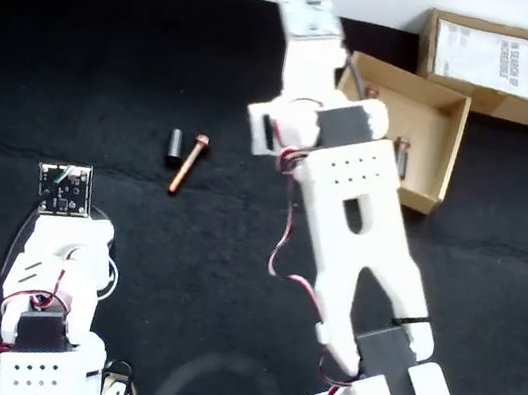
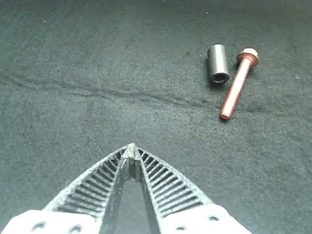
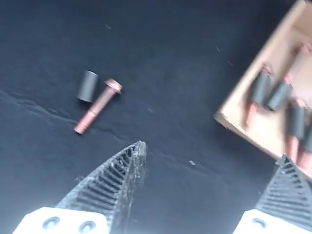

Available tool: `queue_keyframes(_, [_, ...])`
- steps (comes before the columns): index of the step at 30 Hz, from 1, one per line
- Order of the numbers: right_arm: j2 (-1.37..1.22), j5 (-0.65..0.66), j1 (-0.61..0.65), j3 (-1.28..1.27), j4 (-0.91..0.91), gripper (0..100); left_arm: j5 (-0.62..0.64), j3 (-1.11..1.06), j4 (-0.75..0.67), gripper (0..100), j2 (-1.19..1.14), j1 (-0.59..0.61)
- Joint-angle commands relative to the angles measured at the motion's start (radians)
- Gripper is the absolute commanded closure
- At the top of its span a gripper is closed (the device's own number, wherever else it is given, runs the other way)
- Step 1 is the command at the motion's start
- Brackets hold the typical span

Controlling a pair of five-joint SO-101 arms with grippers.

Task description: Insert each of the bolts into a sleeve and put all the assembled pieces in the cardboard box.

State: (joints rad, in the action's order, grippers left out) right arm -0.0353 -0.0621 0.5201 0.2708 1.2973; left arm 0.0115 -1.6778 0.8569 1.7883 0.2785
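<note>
Bolt (image 1: pixel 187 163) and sleeve (image 1: pixel 175 147) lie just beside each other on the black table (image 1: pixel 86 46), left of centre in the high view, with the cardboard box (image 1: pixel 434 120) toward the far right corner. In the left wrist view, the left end effector (image 2: pixel 131 152) is closed and empty, short of both. In the right wrist view, the right end effector (image 3: pixel 212 151) gapes open near the box, which holds assembled pieces (image 3: pixel 273 95). Both parts look small, rigid and smooth, so they are likely to roll; the bolt is best gripped mid-shank.

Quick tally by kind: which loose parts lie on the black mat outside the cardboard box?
Copper-coloured flanged metal bolt: 1
Dark grey cylindrical metal sleeve: 1
Total: 2 loose parts, side by side, not yet assembled.
</note>
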Motion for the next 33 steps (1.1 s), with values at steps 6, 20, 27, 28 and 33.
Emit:
queue_keyframes(6, [-0.127,-0.009,0.122,0.101,-0.179,63.3,0.000,-0.018,-0.015,99,-0.001,0.021])
queue_keyframes(20, [-0.819,-0.112,0.202,0.794,-0.182,63.4,-0.002,-0.018,-0.002,99,0.007,0.611])
queue_keyframes(27, [-1.092,-0.112,0.219,1.081,-0.194,63.4,-0.005,-0.018,0.100,99,0.008,0.816])
queue_keyframes(28, [-1.119,-0.112,0.225,1.096,-0.199,63.4,-0.005,-0.018,0.100,99,0.008,0.832])
queue_keyframes(33, [-1.196,-0.112,0.265,1.110,-0.246,63.4,-0.005,-0.018,0.092,99,0.008,0.788])
